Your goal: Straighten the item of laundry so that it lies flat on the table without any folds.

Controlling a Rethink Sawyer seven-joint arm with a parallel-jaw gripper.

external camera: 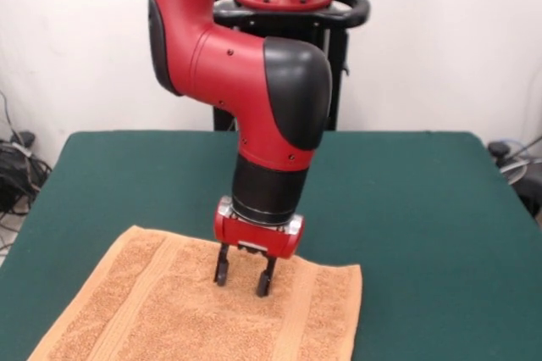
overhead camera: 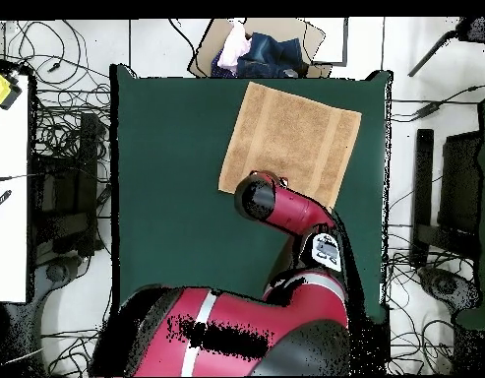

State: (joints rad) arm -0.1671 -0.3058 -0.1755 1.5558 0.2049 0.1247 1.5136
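Observation:
The orange-tan terry towel (external camera: 203, 310) lies spread out on the dark green table (external camera: 406, 208), at the front left in the front view. It also shows in the overhead view (overhead camera: 295, 138), near the table's far edge, roughly flat with woven bands near two edges. My gripper (external camera: 244, 279) is open and points down over the towel's far edge, its fingertips (external camera: 222, 276) just above or touching the cloth. In the overhead view the arm (overhead camera: 285, 212) hides the gripper and the towel's near corner. It holds nothing.
The table (overhead camera: 177, 177) extends wide to the left in the overhead view. A cardboard box with clothes (overhead camera: 261, 49) sits beyond the table's far edge. Cables and stands lie on the floor on both sides.

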